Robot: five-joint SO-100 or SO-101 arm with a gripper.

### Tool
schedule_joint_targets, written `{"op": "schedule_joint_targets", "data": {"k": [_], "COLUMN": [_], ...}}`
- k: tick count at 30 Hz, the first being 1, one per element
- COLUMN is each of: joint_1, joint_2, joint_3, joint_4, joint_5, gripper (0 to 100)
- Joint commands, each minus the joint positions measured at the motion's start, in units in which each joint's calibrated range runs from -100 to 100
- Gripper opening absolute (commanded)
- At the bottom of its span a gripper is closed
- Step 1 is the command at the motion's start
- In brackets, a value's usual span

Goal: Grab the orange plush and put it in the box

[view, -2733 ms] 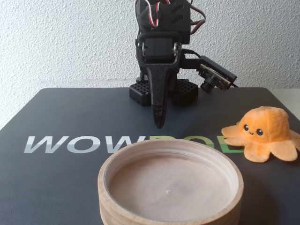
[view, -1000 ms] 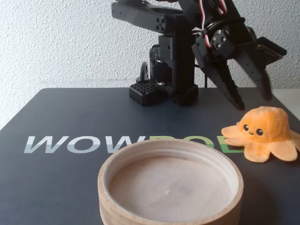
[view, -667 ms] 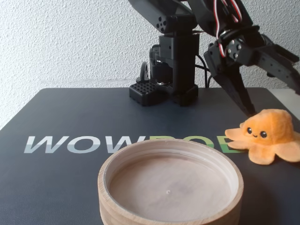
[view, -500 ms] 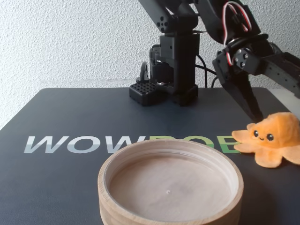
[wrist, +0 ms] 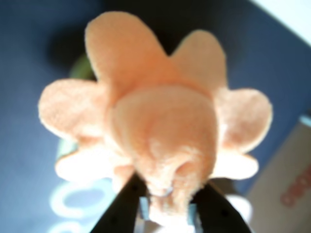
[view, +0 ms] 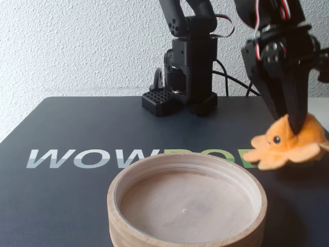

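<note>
The gripper (view: 295,126) is pinching the domed head of the orange plush (view: 288,141), which is held above the mat right of the box (view: 187,242), looking light, soft and squashy under the fingers.

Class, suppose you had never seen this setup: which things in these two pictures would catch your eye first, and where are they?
First the orange plush, bright against the dark mat at the right of the fixed view, pinched at its head by the black hand. In the wrist view it fills the picture, tentacles spread. Next the round wooden box, empty, at the front centre of the fixed view.
</note>
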Motion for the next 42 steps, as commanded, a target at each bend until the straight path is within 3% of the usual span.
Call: {"op": "schedule_joint_targets", "data": {"k": [1, 4, 9, 17, 22, 25, 29, 35, 39, 42], "joint_1": [7.5, 15.3, 27.1, 30.0, 28.8, 28.7, 28.6, 27.3, 26.4, 26.2], "joint_2": [-0.3, 0.6, 7.1, 12.9, 10.1, 10.0, 9.4, 9.5, 9.4, 9.3], "joint_3": [-19.2, -31.9, -31.6, -31.8, -29.5, -29.2, -29.0, -33.7, -33.7, -33.3], "joint_4": [13.3, 21.3, 18.1, 12.0, 12.3, 12.7, 14.7, 28.1, 35.6, 35.5], "joint_5": [4.3, 6.9, 10.5, 11.7, 11.3, 11.2, 11.1, 4.6, 2.0, 2.0], "gripper": [1, 1, 1, 3, 36, 40, 35, 2, 1, 1]}}
